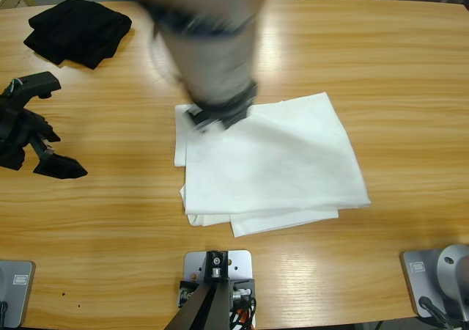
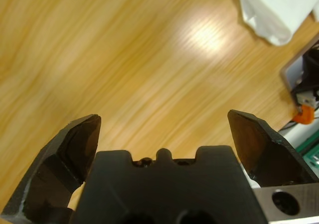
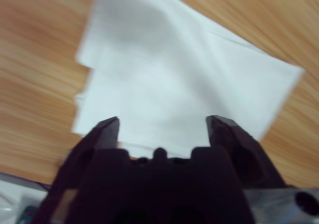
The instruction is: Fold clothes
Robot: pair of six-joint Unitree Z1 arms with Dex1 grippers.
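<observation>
White T-shirt (image 1: 278, 161), folded mid-table; right gripper (image 3: 162, 132) and left gripper (image 2: 162, 134), jaws apart, empty. Layered edges should be squared before release.

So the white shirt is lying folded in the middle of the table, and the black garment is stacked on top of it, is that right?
Not quite. The white shirt does lie folded in the middle of the table, but the black garment is not on top of it. It sits apart, bunched near the table's far left corner, with bare wood between the two. The high view shows this.
</observation>
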